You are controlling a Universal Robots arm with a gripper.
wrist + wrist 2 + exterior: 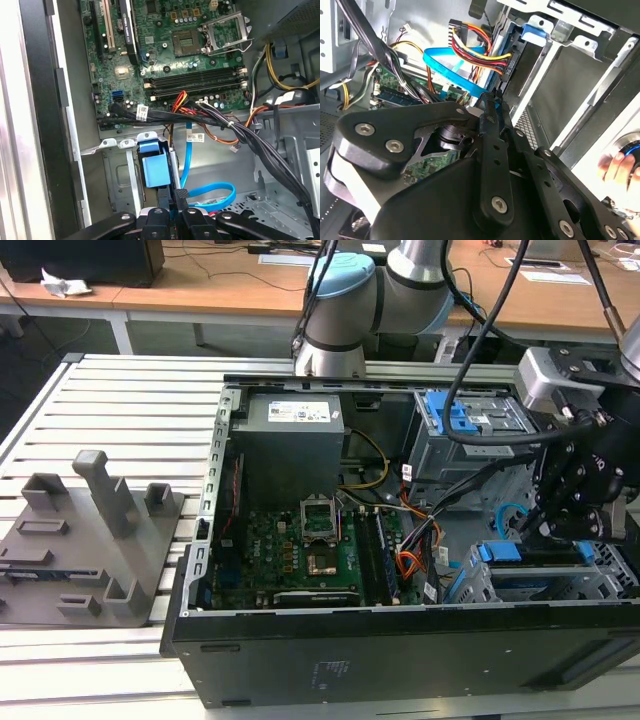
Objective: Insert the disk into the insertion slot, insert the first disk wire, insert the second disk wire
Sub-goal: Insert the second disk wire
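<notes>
Now closed on a thin, floppy blue wire [207,196] by its stiff plug, claw [176,200] at the slot's [535,585] twelve o'clock, disk [530,555] seated.

The exterior view is looking down from in front and above at the open computer case [400,570] on a slatted table [110,400], taking in the whole chassis. Both wrist views are sitting close inside that case: the first is facing down onto the motherboard [175,55], the second is peering past the gripper [492,102] at the blue cable [452,72], which the first is also seeing [187,155].
</notes>
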